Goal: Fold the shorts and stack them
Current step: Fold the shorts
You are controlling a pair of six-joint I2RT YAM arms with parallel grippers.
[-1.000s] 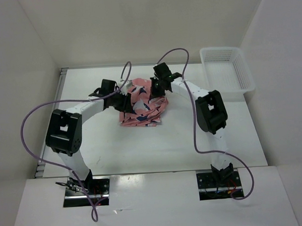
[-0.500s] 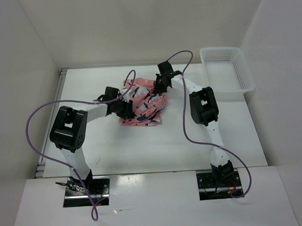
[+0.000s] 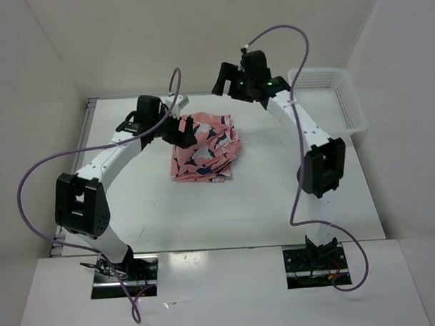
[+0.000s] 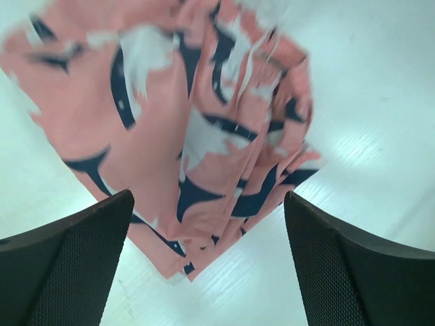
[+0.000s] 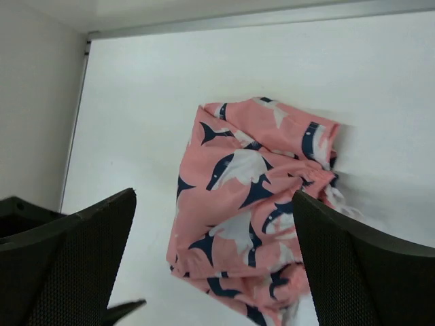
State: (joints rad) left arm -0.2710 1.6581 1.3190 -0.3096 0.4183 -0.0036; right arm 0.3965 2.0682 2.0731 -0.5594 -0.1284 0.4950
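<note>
The shorts (image 3: 206, 148), salmon-pink with navy and white shapes, lie in a folded pile in the middle of the table. My left gripper (image 3: 177, 130) hovers at the pile's left edge, open, with nothing between its fingers. In the left wrist view the shorts (image 4: 190, 122) lie below the open left gripper (image 4: 209, 197), blurred at the top. My right gripper (image 3: 222, 83) is raised high behind the pile, open and empty. From the right wrist view the shorts (image 5: 251, 204) lie well below the right gripper (image 5: 214, 197), its fingers wide apart.
A white mesh basket (image 3: 326, 102) stands at the table's back right corner. White walls close in the table on the left, back and right. Purple cables loop from both arms.
Both grippers have opened and let go of the shorts, which dropped onto the pile. The right arm has risen and swung back; the left arm has risen above the pile's left side.
</note>
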